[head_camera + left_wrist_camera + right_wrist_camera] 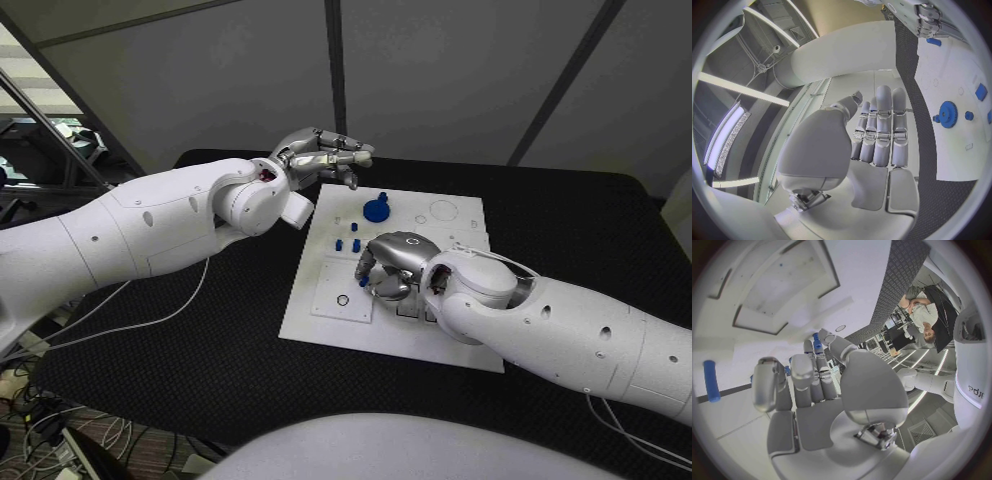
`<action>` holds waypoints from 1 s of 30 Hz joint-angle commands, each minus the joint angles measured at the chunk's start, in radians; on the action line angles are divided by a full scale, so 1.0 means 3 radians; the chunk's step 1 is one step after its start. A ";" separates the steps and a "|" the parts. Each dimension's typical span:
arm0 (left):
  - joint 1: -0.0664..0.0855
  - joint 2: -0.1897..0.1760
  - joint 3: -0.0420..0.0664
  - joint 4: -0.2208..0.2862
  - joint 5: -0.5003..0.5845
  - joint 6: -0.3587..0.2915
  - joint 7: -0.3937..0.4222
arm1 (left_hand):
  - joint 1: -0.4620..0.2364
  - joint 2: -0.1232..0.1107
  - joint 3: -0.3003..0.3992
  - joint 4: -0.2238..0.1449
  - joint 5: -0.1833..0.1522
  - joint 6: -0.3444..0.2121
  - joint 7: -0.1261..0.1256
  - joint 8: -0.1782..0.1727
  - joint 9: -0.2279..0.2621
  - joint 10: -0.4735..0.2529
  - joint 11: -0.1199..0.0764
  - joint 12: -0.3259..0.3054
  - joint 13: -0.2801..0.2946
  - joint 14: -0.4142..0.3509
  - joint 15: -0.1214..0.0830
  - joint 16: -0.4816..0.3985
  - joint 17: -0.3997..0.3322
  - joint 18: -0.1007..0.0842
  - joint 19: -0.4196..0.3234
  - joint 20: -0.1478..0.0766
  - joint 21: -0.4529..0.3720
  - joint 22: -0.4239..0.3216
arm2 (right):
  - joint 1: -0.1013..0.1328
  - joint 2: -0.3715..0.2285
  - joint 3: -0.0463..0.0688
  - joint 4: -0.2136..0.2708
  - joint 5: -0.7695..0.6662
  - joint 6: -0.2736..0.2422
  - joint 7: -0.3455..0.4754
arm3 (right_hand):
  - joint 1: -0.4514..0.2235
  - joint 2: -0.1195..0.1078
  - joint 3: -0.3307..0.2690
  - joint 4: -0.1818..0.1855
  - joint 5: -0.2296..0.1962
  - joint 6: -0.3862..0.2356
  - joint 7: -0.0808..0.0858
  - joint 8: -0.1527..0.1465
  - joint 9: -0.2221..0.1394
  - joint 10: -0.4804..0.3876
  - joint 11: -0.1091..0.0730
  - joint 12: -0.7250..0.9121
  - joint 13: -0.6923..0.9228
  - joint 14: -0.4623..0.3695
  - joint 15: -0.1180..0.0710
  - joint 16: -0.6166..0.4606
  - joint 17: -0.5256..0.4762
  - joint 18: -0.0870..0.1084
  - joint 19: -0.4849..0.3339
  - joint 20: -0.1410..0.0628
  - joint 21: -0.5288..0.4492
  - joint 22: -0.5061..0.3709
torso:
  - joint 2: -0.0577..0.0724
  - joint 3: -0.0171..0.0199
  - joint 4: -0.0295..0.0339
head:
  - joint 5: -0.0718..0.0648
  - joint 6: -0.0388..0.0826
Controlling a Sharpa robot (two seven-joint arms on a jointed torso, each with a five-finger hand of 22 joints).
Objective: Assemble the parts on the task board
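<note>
Right hand: fingers curled down onto task board, pinching a small blue part | left hand: raised beyond board's far-left corner, holding nothing, fingers apart | blue gear: standing on board's far half

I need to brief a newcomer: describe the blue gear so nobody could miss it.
Find the white task board in the middle of the black table. Toward its far edge, just below the raised left hand, stands the blue gear. It is round and toothed, far larger than the small blue pegs beside it.
</note>
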 commanded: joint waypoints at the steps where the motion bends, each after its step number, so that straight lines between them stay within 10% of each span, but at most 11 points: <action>1: 0.0007 0.0002 0.0002 -0.0001 0.0019 0.0047 -0.0011 | -0.0032 0.0010 -0.0025 0.0007 -0.0019 -0.0021 0.0015 -0.0021 0.0003 -0.0008 0.0013 -0.0018 0.0006 -0.0004 0.0030 -0.0019 -0.0005 -0.0045 0.0011 0.0003 -0.0018 -0.0005 | 0.0002 -0.0004 0.0000 0.0003 0.0001 -0.0218 0.0062 | 0.0017 -0.0031 -0.0038 -0.0003 -0.0015 -0.0040 0.0002 0.0003 -0.0002 -0.0065 0.0004 -0.0005 0.0006 -0.0003 0.0019 -0.0023 -0.0032 0.0047 -0.0039 0.0010 -0.0040 0.0012 | -0.0001 0.0000 0.0002 | -0.0001 0.0005; 11: 0.0007 -0.0008 0.0000 -0.0018 0.0019 0.0039 -0.0021 | -0.0039 0.0008 -0.0050 0.0017 -0.0019 -0.0038 0.0020 -0.0033 0.0002 -0.0023 0.0019 -0.0025 0.0010 -0.0014 0.0036 -0.0033 -0.0009 -0.0046 0.0014 0.0008 -0.0043 -0.0024 | 0.0000 -0.0146 0.0001 0.0136 0.0112 -0.0621 0.0187 | 0.0057 -0.0077 -0.0102 -0.0005 -0.0016 -0.0095 -0.0033 0.0003 -0.0001 -0.0164 0.0023 0.0012 0.0006 -0.0015 0.0033 -0.0065 -0.0109 0.0072 -0.0089 0.0023 -0.0134 -0.0094 | -0.0001 0.0001 -0.0004 | -0.0008 0.0019; 20: 0.0007 -0.0026 -0.0003 -0.0014 0.0019 0.0045 -0.0026 | -0.0038 0.0008 -0.0053 0.0017 -0.0019 -0.0040 0.0020 -0.0034 0.0002 -0.0024 0.0019 -0.0025 0.0011 -0.0015 0.0037 -0.0035 -0.0009 -0.0046 0.0014 0.0008 -0.0047 -0.0027 | 0.0014 -0.0573 0.0016 0.0458 0.0166 -0.0627 0.0108 | 0.0107 -0.0081 -0.0117 -0.0012 0.0004 -0.0081 -0.0029 0.0014 0.0004 -0.0151 0.0017 0.0044 0.0011 -0.0021 0.0029 -0.0090 -0.0154 0.0075 -0.0090 0.0022 -0.0151 -0.0110 | -0.0008 -0.0005 -0.0003 | -0.0059 0.0065; 30: 0.0007 -0.0040 -0.0009 -0.0002 0.0019 0.0050 -0.0025 | -0.0033 0.0012 -0.0054 0.0016 -0.0018 -0.0039 0.0019 -0.0034 0.0003 -0.0023 0.0018 -0.0024 0.0012 -0.0015 0.0036 -0.0037 -0.0010 -0.0045 0.0016 0.0009 -0.0052 -0.0030 | 0.0086 -0.1005 0.0244 0.0615 0.0209 -0.0250 -0.0145 | 0.0137 -0.0129 -0.0163 -0.0009 0.0000 -0.0080 -0.0045 0.0010 0.0003 -0.0116 0.0007 0.0081 0.0009 -0.0016 0.0023 -0.0091 -0.0172 0.0073 -0.0076 0.0016 -0.0151 -0.0104 | -0.0010 -0.0003 -0.0025 | -0.0172 0.0147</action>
